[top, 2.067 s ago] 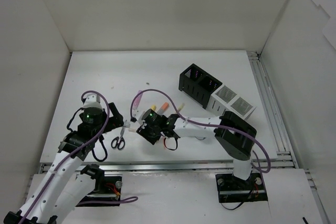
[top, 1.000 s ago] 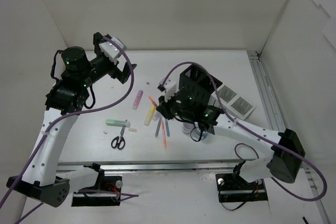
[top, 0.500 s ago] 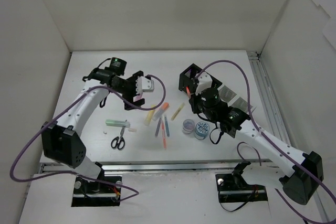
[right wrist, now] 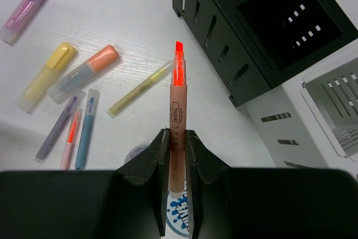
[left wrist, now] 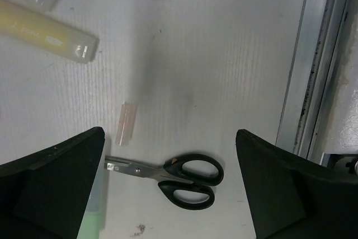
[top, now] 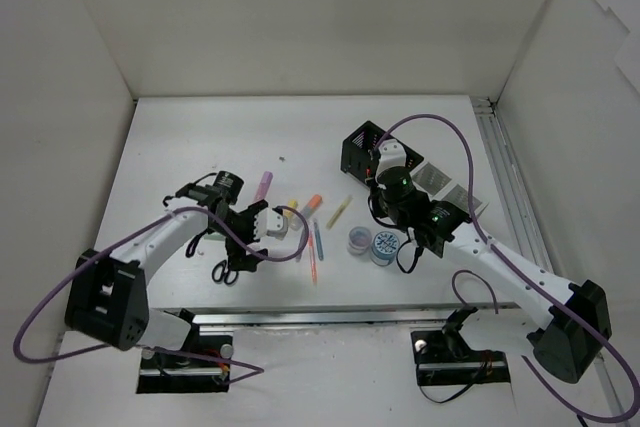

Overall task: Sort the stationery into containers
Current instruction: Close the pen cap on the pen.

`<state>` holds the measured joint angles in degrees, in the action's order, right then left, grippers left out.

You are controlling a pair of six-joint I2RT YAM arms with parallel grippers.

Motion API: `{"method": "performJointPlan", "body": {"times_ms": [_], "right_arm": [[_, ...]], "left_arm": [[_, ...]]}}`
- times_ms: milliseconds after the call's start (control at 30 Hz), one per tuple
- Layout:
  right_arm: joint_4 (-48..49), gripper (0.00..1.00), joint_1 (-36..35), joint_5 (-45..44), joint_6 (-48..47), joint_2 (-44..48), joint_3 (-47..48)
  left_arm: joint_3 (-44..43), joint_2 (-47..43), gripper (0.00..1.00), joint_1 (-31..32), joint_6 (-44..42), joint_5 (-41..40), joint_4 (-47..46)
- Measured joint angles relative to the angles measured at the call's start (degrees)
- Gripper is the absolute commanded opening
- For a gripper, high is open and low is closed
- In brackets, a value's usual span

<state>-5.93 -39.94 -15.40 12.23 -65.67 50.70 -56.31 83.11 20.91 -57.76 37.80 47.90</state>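
I am looking into a robot test cell in a lab: plain white panel walls (top: 300, 17) box in a white ribbed surface (top: 200, 137) on three sides, with a bare metal rail (top: 510, 187) along its right edge. My left arm (top: 150, 237) and right arm (top: 500, 262), both white, jointed and trailing purple cables (top: 430, 122), are bolted to black base plates (top: 462, 359) at the near edge. What lies on the surface reads as staged props: pastel highlighters (right wrist: 84, 73), thin coloured pens (right wrist: 85, 130), black-handled scissors (left wrist: 187, 180), and a black slotted desk organizer (top: 360, 147) with a white slotted organizer (top: 455, 197) just beside it.
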Motion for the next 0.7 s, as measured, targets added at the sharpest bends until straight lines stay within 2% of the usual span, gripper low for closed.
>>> {"method": "performJointPlan", "body": {"times_ms": [133, 233, 367, 500, 667, 700], "right_arm": [[-0.2, 0.00, 0.2, -0.3, 0.3, -1.0, 0.2], [-0.5, 0.00, 0.3, -0.4, 0.6, -1.0, 0.3], [-0.8, 0.00, 0.3, -0.7, 0.9, -1.0, 0.8], [-0.8, 0.00, 0.3, -1.0, 1.1, -1.0, 1.1], [-0.8, 0.00, 0.3, -1.6, 1.1, -1.0, 1.1], [-0.8, 0.00, 0.3, -1.7, 1.1, -1.0, 1.1]], "left_arm": [[6.6, -8.7, 1.00, -0.3, 2.0, -1.7, -5.6], [9.8, -11.1, 0.99, -1.0, 3.1, -2.9, -9.1], [10.3, -8.6, 0.95, -2.1, 3.6, -3.8, -11.7], [9.6, -3.8, 0.82, -2.4, 3.6, -4.0, -12.2], [7.4, 1.3, 0.73, -2.4, 3.1, -4.1, -12.3], [7.2, 1.9, 0.68, -2.4, 2.9, -4.1, -12.3]]}}
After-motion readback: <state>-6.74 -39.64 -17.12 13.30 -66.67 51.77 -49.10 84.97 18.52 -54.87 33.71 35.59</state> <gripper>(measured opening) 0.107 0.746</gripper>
